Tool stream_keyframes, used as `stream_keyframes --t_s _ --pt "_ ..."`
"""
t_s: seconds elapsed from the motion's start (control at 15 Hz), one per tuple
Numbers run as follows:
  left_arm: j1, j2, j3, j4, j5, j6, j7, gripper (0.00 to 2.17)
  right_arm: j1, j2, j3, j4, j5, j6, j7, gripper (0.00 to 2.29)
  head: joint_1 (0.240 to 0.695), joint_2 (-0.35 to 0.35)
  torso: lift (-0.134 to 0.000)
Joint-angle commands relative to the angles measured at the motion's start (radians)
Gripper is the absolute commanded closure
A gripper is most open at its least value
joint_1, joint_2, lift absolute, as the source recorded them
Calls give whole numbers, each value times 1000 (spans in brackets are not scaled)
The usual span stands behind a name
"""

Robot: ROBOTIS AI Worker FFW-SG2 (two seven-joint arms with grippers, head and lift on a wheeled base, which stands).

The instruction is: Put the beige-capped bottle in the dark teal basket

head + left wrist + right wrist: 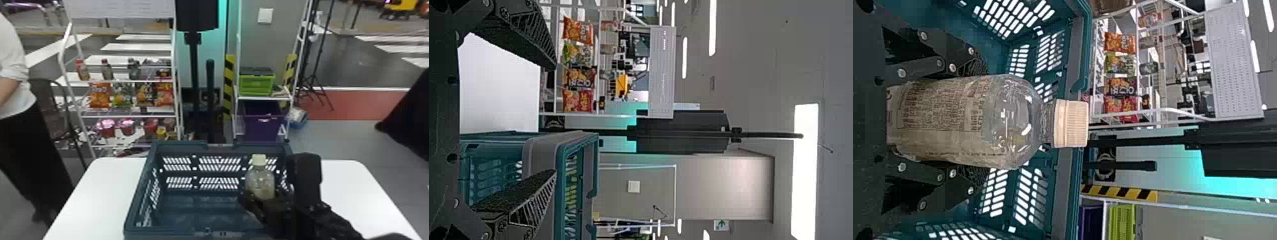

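Bottle (260, 183) upright within basket (179, 149), right side — right gripper's (986, 121) fingers holding it. Left gripper's (555, 120) fingers wide. Likely left: settle, release — back out.

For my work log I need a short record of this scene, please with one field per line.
bottle: beige-capped bottle, upright, over the basket's right part
bottle on basket floor: cannot tell, base hidden
basket: dark teal basket, on white table
right gripper: closed around the bottle
left gripper: open, holding nothing
behind table: snack bags on a rack
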Motion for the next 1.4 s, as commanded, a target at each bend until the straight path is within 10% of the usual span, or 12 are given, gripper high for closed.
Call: stream_keyframes --t_s 0.0,1.13,1.27,1.33 --pt "-7 1 -4 9 0 4 2 151 -77 5 24 51 -26 87 -27 2283 499 0 0" --pt "-48 2 -6 1 3 118 10 151 -401 9 82 516 -91 225 -61 2260 499 0 0" --pt "-53 2 -4 -2 3 136 10 151 -406 9 74 518 -115 228 -61 1949 499 0 0" --pt "-54 4 -4 -2 3 139 10 151 -404 9 73 516 -115 231 -62 1447 499 0 0"
